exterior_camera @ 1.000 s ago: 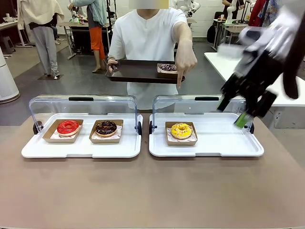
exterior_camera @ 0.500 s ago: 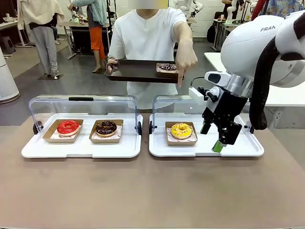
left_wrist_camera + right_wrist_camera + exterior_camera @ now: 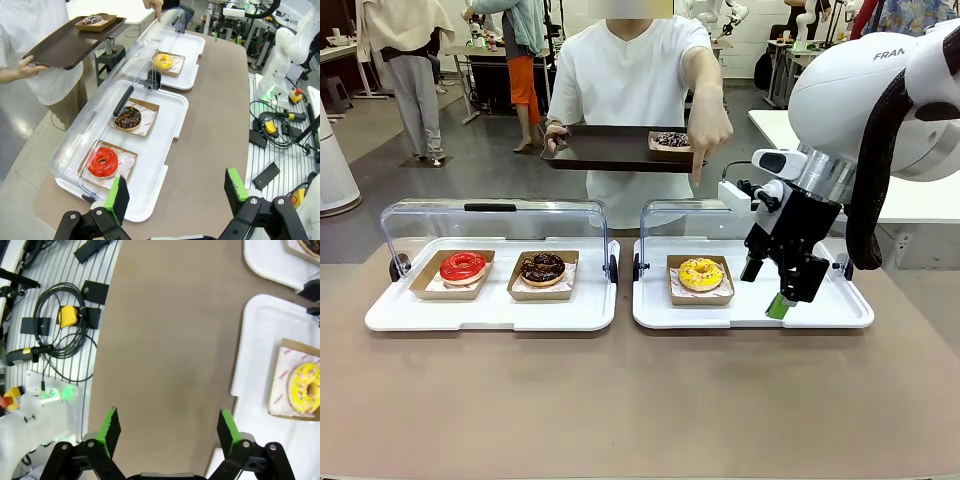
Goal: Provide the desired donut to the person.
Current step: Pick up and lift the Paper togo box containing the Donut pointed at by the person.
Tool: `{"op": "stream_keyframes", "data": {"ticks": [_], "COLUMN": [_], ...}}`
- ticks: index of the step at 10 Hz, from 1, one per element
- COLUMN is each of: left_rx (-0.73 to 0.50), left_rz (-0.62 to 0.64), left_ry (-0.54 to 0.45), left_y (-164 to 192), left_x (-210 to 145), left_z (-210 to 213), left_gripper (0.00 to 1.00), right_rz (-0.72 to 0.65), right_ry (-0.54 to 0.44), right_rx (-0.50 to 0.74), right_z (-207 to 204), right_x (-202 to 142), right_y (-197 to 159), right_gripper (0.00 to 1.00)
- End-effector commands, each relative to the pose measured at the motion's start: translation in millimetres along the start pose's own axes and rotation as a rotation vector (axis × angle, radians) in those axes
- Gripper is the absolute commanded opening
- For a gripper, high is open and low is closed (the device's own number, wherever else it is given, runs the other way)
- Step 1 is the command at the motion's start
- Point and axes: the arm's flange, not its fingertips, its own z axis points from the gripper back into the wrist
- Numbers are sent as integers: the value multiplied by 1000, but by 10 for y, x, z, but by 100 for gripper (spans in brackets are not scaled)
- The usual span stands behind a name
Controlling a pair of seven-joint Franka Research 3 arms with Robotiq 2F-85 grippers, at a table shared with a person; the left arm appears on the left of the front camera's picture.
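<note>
The person (image 3: 630, 80) in a white shirt holds a brown serving tray (image 3: 610, 150) carrying a boxed chocolate-sprinkled donut (image 3: 672, 141). Their other hand (image 3: 708, 130) points down at the yellow sprinkled donut (image 3: 701, 272), which lies in a cardboard box on the right white tray (image 3: 820, 310). My right gripper (image 3: 765, 288) hangs open just right of that donut, above the tray. In the right wrist view the right gripper (image 3: 167, 427) gapes over the table edge, with the yellow donut (image 3: 306, 386) off to the right. My left gripper (image 3: 176, 192) is open and holds nothing, high above the table.
The left white tray (image 3: 490, 315) holds a red glazed donut (image 3: 463, 266) and a chocolate donut (image 3: 542, 267), each in a box. Clear lids (image 3: 490, 225) stand open behind both trays. Cables and a yellow button box (image 3: 69, 316) lie on the slotted platform beside the table.
My right arm has swung down and to the left from high at the right, arriving beside the yellow donut. Over the last half second it barely moved. The person keeps pointing.
</note>
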Motion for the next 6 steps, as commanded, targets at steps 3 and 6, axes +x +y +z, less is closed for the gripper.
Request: {"op": "stream_keyframes", "data": {"ticks": [3,6], "left_rx": [-4,-4], "left_rz": [-8,-8], "left_ry": [-15,-15], "left_y": [-2,-2], "left_x": [8,8], "left_z": [17,17], "left_gripper": [100,100], "right_rz": [-4,-111], "right_ry": [19,162], "right_rx": [-17,-76], "right_z": [-14,-146], "right_x": [16,211], "right_y": [4,-98], "right_gripper": [100,100]}}
